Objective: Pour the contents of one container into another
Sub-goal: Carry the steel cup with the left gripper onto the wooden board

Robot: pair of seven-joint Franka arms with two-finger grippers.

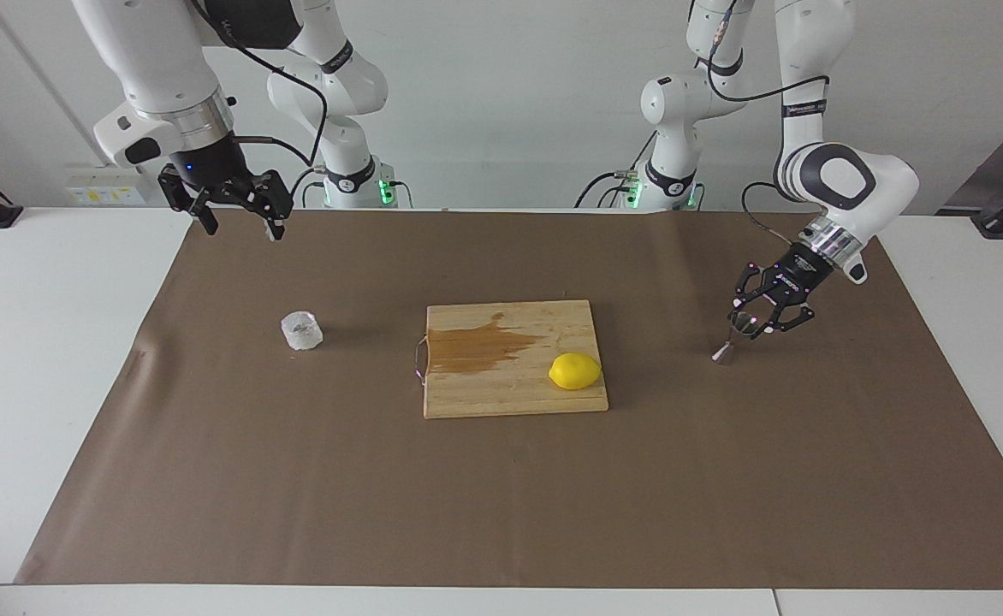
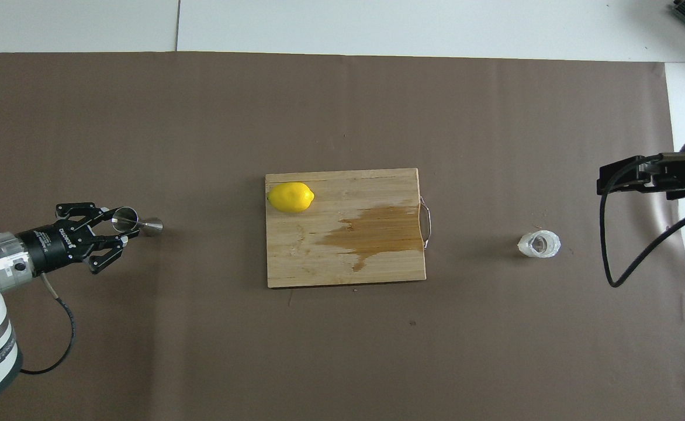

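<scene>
Left gripper (image 1: pixel 751 325) pinching the jigger (image 1: pixel 734 337); right gripper (image 1: pixel 236 216) waiting, fingers spread.

Landmark: cutting board (image 1: pixel 514 393). Nearest the robots, the right gripper hangs above the brown mat (image 1: pixel 501 496), toward the right arm's end from the board. Level with the board and well apart from it, the glass cup (image 1: pixel 300 330) stands untouched at that same end. Toward the left arm's end, the jigger stands on the mat, its upper cone clamped. On the board: a dark wet stain (image 1: pixel 476 345) and a lemon (image 1: pixel 574 371). Judged step: securing the receiving vessel. Next, the cup needs grasping, carrying over and tipping above the jigger's narrow mouth. Mat covers a white table (image 1: pixel 39 342); plain white wall (image 1: pixel 510 85).
</scene>
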